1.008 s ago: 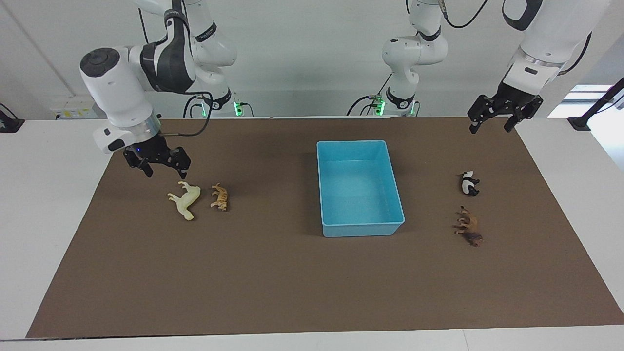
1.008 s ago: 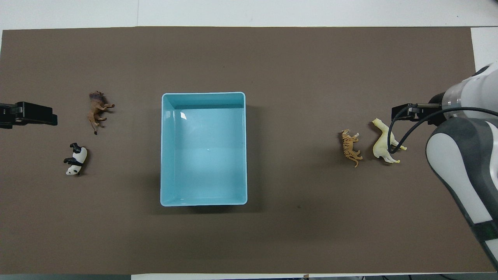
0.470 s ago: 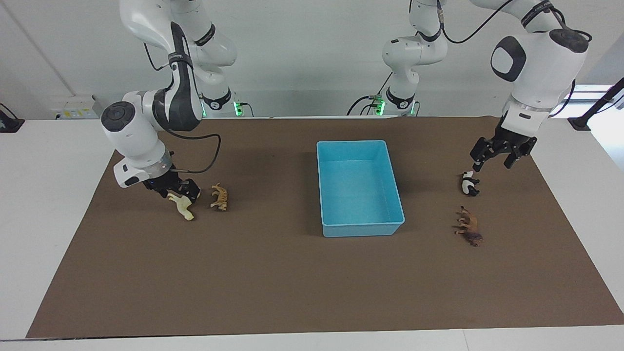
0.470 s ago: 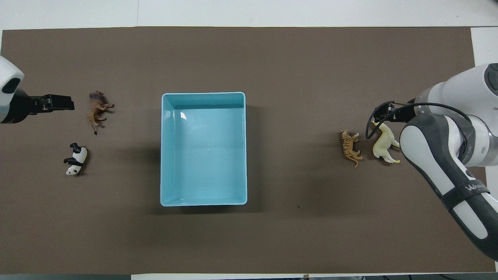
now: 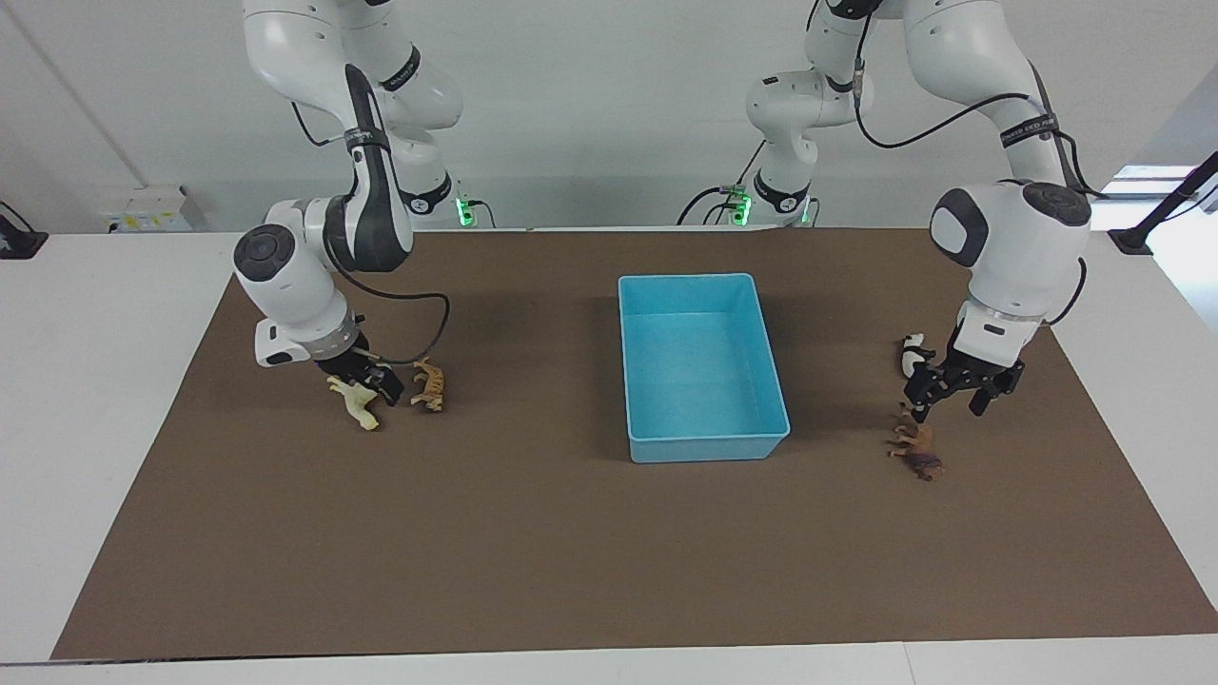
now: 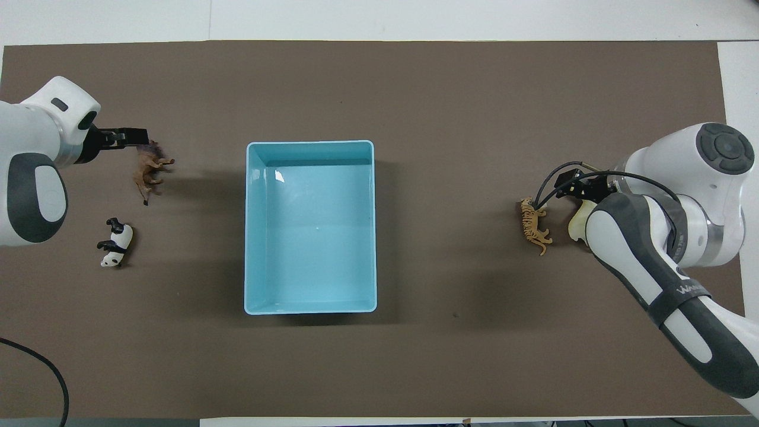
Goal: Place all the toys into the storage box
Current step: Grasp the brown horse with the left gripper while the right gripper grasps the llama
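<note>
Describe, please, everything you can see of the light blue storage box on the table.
The storage box is a light blue rectangular bin of smooth, glossy plastic, with low walls, rounded corners and a thin rim. It sits upright and open-topped on the brown mat, midway between the two ends of the table, its long sides running away from the robots. It holds nothing; light glints off its bare floor. No toy and neither gripper touches it.

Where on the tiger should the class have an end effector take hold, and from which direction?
Judging by its pose, grip the tiger across its narrow trunk, coming straight down from above. It lies flat on its side, legs splayed toward the horse beside it, so fingers closing over back and belly likely fit better than at legs or tail.
</note>
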